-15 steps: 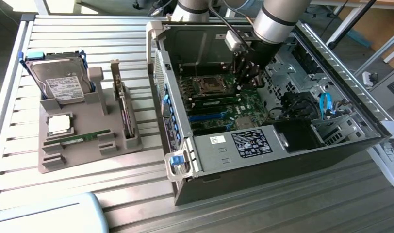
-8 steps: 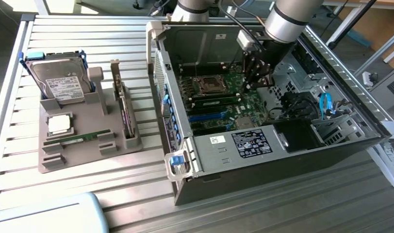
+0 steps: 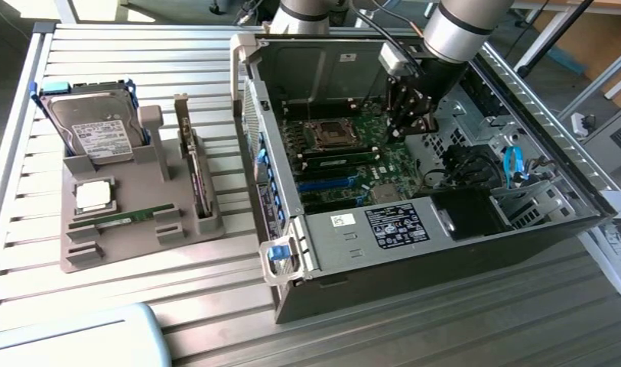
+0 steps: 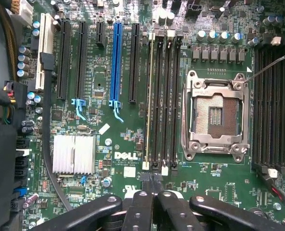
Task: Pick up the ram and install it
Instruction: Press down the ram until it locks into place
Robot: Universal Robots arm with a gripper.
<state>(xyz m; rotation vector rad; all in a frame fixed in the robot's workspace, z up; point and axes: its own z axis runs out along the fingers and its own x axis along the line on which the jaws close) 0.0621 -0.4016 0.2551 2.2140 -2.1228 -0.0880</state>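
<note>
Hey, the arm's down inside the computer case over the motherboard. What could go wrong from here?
1. The shut fingers sit over one end of the ram, which stands edge-on in its slot. Pressing on that end alone could leave it tilted or half-seated.
2. The empty processor socket lies exposed close beside the slots. A sideways slip might strike its contacts.

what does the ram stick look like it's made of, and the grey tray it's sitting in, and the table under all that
The ram: green circuit board, matte, likely fibreglass laminate, carrying a pale label. The tray: dull grey-brown moulded plastic, possibly printed, with blocky slots. The table: pale ribbed metal, probably aluminium, with a soft sheen along the slats.
</note>
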